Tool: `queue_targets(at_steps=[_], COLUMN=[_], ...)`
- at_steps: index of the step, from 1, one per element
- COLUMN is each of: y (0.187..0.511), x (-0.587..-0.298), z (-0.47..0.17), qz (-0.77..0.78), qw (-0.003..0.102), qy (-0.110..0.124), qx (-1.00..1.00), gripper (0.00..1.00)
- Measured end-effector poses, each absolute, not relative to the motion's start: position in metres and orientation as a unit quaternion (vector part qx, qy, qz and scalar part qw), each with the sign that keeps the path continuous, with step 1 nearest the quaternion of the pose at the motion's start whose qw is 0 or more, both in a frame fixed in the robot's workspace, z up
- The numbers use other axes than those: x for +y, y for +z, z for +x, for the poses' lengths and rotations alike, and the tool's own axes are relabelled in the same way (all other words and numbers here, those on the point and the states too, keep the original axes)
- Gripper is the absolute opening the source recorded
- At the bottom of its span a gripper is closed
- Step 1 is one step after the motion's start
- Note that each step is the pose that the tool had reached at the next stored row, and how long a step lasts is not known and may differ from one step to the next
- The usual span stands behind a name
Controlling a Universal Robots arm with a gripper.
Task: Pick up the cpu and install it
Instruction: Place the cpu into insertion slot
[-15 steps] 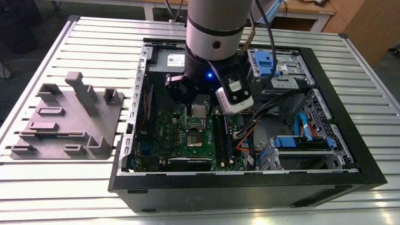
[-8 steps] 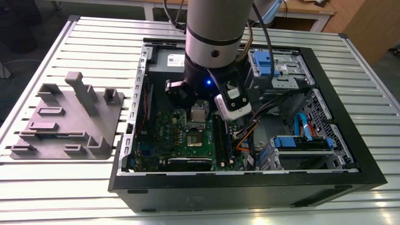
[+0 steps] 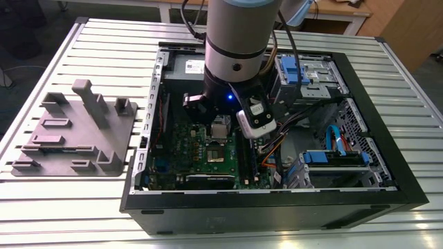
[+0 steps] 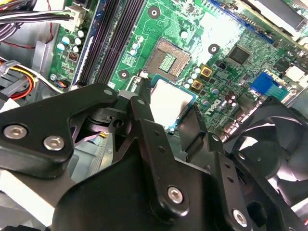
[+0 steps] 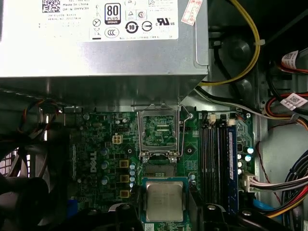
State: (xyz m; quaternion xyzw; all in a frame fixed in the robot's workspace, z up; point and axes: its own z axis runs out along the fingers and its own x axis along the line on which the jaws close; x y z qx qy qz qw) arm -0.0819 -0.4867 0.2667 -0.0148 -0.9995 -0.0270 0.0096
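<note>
1. The claw is clamped on the cpu. In the second wrist view one black finger presses against one edge of it and the other finger against the opposite edge.
2. The cpu is a small silver square with a thin pale rim. It hangs above the green board, just beside the dark socket and not yet seated in it.
3. The socket's metal frame stands open, on the side towards the silver power box.
4. In the exterior view the grey arm reaches straight down into an open black computer case that lies on its side.
5. The case rests on a table made of pale metal slats.
6. A grey plastic block with upright posts lies on the same slats, on the exterior view's left, near the case but apart from it.
7. Inside the case are a black fan, a row of dark memory slots beside the socket, blue drive holders and loose coloured cables.
8. Behind the table, on the exterior view's right, stands pale wooden furniture.
</note>
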Motion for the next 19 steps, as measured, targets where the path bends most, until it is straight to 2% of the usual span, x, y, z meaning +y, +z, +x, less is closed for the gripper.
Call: queue_targets(at_steps=[19], y=[0.2599], x=[-0.4866], z=[-0.0819], qz=[-0.015], qw=[0.010], qy=[-0.027], qx=[-0.999], gripper=[0.47])
